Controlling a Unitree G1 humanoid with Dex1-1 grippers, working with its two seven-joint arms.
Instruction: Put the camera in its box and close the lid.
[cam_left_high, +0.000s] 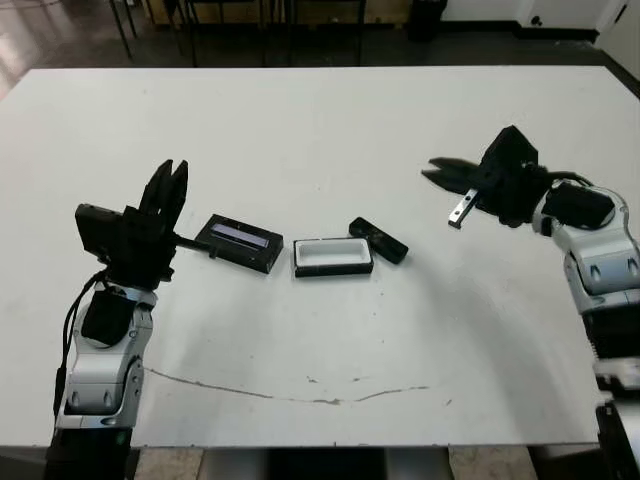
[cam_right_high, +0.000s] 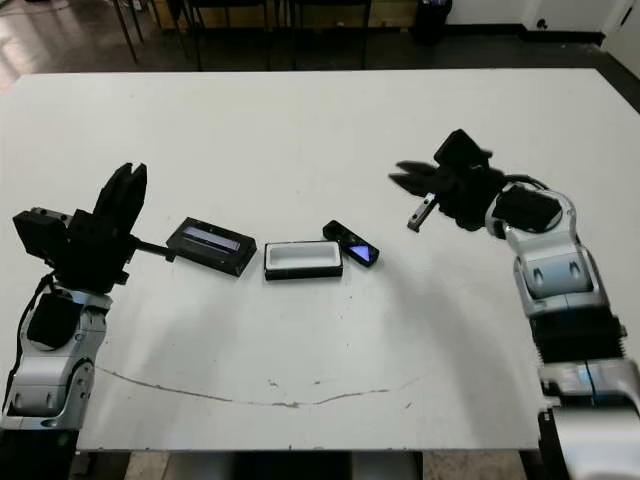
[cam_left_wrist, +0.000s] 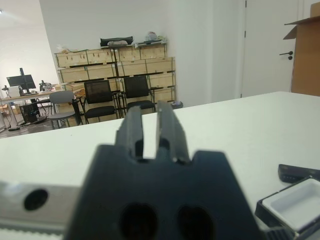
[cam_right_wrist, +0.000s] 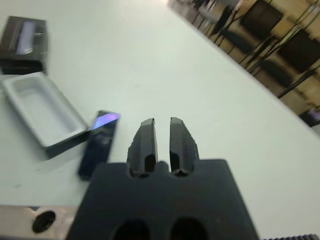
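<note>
On the white counter (cam_left_high: 320, 150) three black pieces lie in a rough row near the middle. The camera (cam_right_high: 351, 244) is the rightmost of them, lying flat with its long axis running diagonally: one end points away and toward the robot's left, the other nearer and toward its right. In the right eye view a small bluish screen glows on its nearer-right half; in the left eye view that face reads plain black, so the screen is hard to make out there. Its far-left end sits just beside the right end of the box (cam_left_high: 333, 256), and whether the two touch cannot be told. The box lies open side up, white lining showing, long axis roughly across the counter. To its left, close by, the lid (cam_left_high: 240, 242) rests flat with its pale strip up, angled slightly.

The left tool (cam_left_high: 168, 187) hovers left of the lid, its two fingers close together with only a thin slit between them, holding nothing. The right tool (cam_right_high: 408, 180) hangs above the counter to the right of the camera, well apart from it, fingers likewise nearly together and empty.

In the left wrist view the box and camera are cut off at the edge of the frame.
</note>
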